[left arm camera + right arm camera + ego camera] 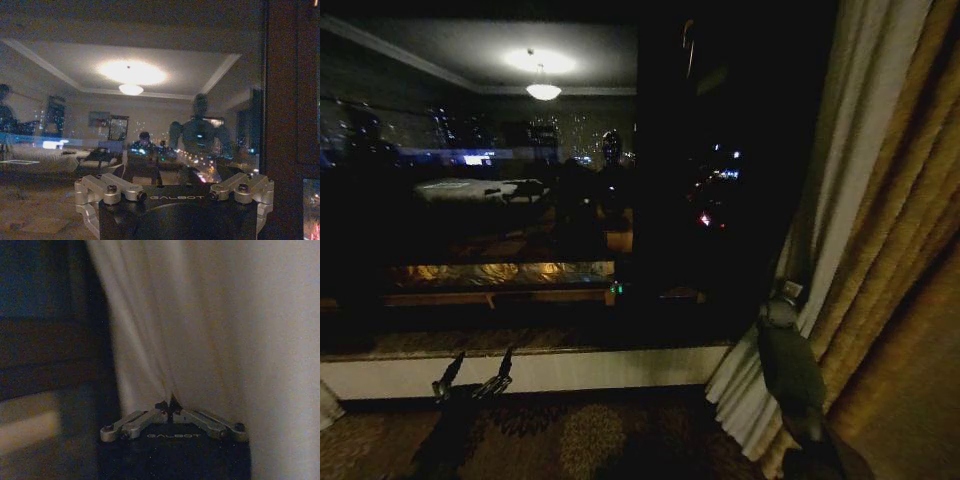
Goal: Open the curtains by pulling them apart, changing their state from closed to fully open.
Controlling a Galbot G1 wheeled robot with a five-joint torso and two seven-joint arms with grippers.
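The sheer off-white curtain (855, 150) hangs gathered at the right side of the dark window, in front of a golden-yellow drape (910, 250). My right gripper (782, 297) is at the curtain's inner edge, about sill height. In the right wrist view the gripper (171, 407) is shut, with a fold of the curtain (200, 330) pinched between its fingertips. My left gripper (475, 378) hangs low at the left, in front of the sill, away from any fabric. The left wrist view has this gripper (175, 194) open and facing the bare glass.
The window glass (520, 200) is uncovered and mirrors the lit room and ceiling lamp. A pale sill wall (570, 370) runs below it, with patterned carpet (580, 440) in front. A scrap of pale fabric (326, 408) sits at the far left edge.
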